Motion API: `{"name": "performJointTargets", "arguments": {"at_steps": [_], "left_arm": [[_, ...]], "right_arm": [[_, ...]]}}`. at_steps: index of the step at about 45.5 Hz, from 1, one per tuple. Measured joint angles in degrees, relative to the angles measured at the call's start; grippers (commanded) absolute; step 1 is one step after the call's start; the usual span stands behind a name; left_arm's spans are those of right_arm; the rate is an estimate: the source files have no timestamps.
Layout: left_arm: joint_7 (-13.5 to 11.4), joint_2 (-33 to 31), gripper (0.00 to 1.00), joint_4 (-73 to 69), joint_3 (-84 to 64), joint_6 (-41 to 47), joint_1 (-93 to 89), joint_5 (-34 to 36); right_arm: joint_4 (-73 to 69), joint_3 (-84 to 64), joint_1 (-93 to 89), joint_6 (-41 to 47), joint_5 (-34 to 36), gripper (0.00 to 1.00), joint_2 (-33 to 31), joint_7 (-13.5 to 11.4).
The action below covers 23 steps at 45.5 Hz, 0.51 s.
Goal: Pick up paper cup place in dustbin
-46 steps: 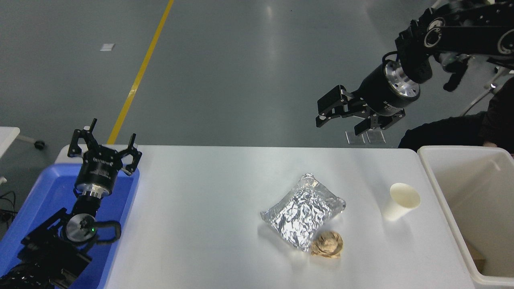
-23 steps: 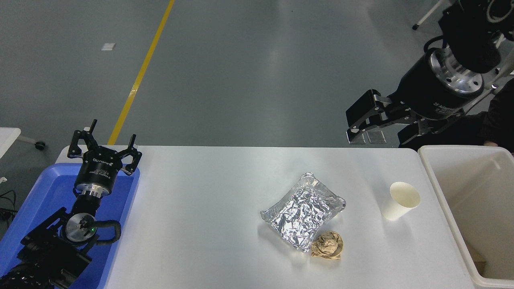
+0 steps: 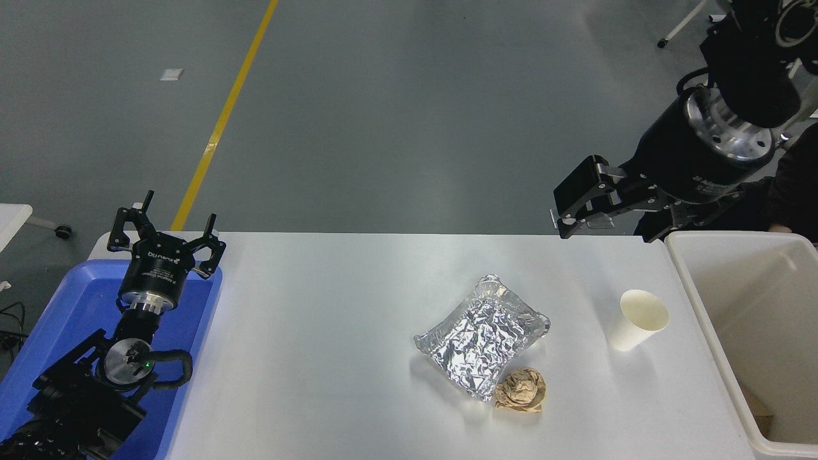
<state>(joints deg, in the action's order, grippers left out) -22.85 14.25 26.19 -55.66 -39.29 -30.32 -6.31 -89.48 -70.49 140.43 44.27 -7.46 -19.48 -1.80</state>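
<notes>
Paper cup (image 3: 637, 328) is seen standing upright on the white table (image 3: 332, 358) near its right end, just beside the dustbin (image 3: 754, 332), which is set against the table's right edge. Nothing is touching the cup. The right gripper (image 3: 607, 220) is held in the air above the table's far right corner, well apart from the cup; its fingers are spread wide and nothing is held between them. The left gripper (image 3: 166, 239) is parked at the lower left over a blue tray (image 3: 70, 300), its fingers also spread and empty. A crumpled foil pouch (image 3: 484, 335) is laid mid-table, with a brown paper ball (image 3: 521, 390) touching its near corner.
</notes>
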Motion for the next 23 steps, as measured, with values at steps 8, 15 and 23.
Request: {"name": "performJointTargets", "arguments": {"at_steps": [8, 15, 23], "left_arm": [[-0.1, 0.0, 1.00, 0.0, 0.0, 0.0, 0.0, 0.0], [-0.1, 0.0, 1.00, 0.0, 0.0, 0.0, 0.0, 0.0], [-0.1, 0.0, 1.00, 0.0, 0.0, 0.0, 0.0, 0.0]], "right_arm": [[3.4, -0.6, -6.2, -3.1, -9.4, 1.00, -3.7, 0.2], [9.1, -0.8, -14.2, -6.5, -15.4, 1.00, -6.9, 0.4], [17.4, 0.9, -24.9, -10.2, -20.6, 1.00, -9.0, 1.2]]}}
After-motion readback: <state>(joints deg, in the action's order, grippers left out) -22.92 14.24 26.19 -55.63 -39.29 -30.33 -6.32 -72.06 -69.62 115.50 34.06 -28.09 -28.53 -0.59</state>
